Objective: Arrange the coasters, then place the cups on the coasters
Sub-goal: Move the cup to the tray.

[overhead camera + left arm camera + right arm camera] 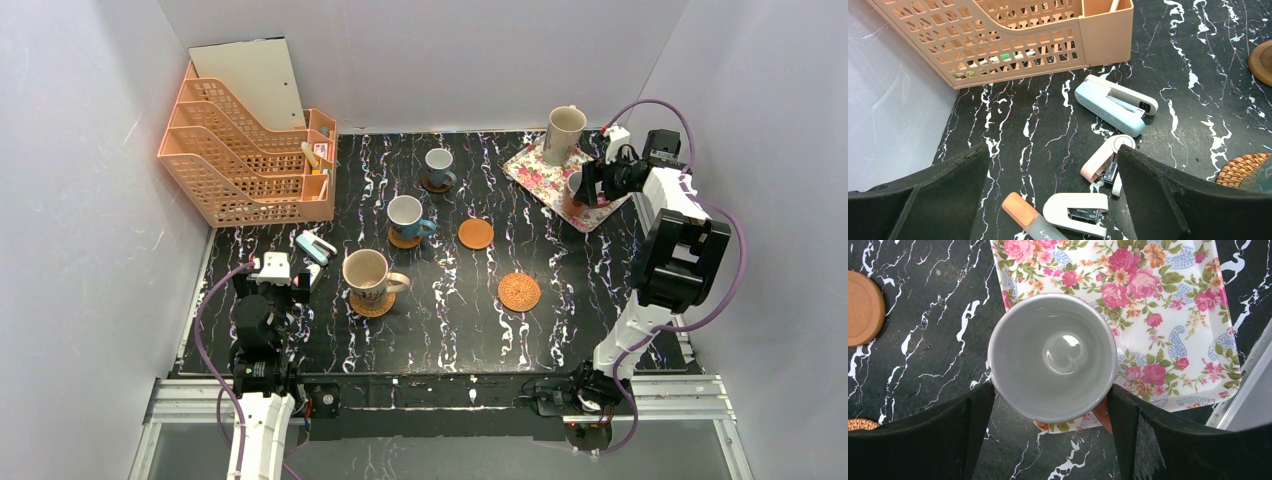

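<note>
A small brownish-orange cup (1053, 357) with a white inside stands on the near corner of the floral tray (1173, 315). My right gripper (1050, 390) is open, and its fingers flank the cup's rim closely on both sides. A large beige cup (563, 133) stands on the tray's far end. Two blue cups (439, 163) (406, 215) and a beige cup (366, 273) each sit on a coaster. A wooden coaster (476, 234) and a woven coaster (519, 292) lie bare. My left gripper (1053, 150) hangs open over the staplers, holding nothing.
An orange mesh organizer (250, 150) fills the back left. A blue stapler (1115, 105), a pink one (1105, 160), a white one (1078, 212) and an orange highlighter (1030, 220) lie under the left gripper. Grey walls close in on three sides.
</note>
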{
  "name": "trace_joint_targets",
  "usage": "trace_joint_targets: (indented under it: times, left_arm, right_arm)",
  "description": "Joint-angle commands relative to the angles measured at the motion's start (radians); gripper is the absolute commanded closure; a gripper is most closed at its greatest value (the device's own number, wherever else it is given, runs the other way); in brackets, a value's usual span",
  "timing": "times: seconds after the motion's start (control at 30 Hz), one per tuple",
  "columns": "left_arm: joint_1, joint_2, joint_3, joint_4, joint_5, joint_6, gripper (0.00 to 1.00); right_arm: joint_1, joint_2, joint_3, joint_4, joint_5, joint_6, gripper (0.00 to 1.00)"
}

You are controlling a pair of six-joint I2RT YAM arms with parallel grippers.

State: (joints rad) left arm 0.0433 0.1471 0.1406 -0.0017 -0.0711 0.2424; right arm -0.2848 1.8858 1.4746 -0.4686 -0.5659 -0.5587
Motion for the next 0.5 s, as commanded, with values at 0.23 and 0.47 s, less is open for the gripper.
trace_joint_targets:
  times: [0.23, 0.47]
  left_arm:
    - [0.004, -0.006, -0.007, 0.007, -0.008, 0.004, 0.04]
    - [0.004, -0.007, -0.008, 0.007, -0.009, 0.004, 0.04]
  right_arm:
    - [0.017, 0.011, 0.006, 0.034, 0.032, 0.011, 0.15]
    - [0.018, 0.02, 0.02, 0.093, 0.082, 0.12, 0.24]
